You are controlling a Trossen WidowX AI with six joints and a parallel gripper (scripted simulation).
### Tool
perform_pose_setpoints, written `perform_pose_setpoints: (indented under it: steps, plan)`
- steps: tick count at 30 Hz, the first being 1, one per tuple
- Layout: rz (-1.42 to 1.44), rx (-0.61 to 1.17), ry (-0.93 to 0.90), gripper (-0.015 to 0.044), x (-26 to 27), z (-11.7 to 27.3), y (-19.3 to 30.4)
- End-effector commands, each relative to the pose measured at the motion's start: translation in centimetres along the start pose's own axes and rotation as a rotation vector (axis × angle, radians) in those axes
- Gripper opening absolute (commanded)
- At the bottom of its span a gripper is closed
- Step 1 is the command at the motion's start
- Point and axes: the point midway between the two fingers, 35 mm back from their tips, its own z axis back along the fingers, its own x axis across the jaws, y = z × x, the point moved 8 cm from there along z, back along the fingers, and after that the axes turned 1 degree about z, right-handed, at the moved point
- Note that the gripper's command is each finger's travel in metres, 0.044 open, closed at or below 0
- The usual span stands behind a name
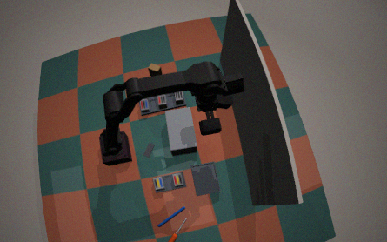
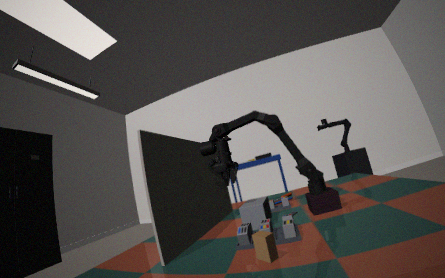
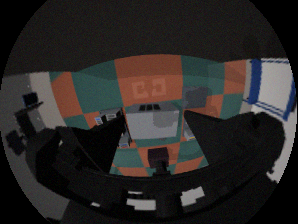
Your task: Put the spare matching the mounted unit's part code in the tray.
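Black six-joint arm's gripper (image 1: 210,126) hangs high with fingers spread wide and holding nothing, over the checkered orange-and-teal surface (image 1: 65,104) beside the tall dark upright panel (image 1: 256,131) along the right edge, just right of the grey box-shaped mounted unit (image 1: 182,131) near the centre. Spare coloured-label blocks sit in a grey holder (image 1: 161,104) just behind the unit under the arm, two more (image 1: 169,181) toward the front edge beside the flat dark grey tray (image 1: 204,178). Small tan cube (image 1: 154,68) near the far edge, blue pen (image 1: 171,216) and orange-handled screwdriver (image 1: 176,231) at the front edge; codes unreadable.
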Motion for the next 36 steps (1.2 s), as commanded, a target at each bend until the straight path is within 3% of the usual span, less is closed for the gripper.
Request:
perform_pose_setpoints:
  steps: [1, 5, 21, 28, 36]
  plan:
    - [-0.013, 0.010, -0.006, 0.0440, -0.2, -2.6, -0.1]
    - [-0.013, 0.010, -0.006, 0.0440, -0.2, -5.6, 0.1]
    - [0.010, 0.010, -0.006, 0.0440, 0.1, -5.6, 0.2]
    - [0.905, 0.005, -0.020, 0.0440, 9.7, -5.6, 3.2]
    - [1.541, -0.003, -0.028, 0.0440, 15.8, -5.6, 6.9]
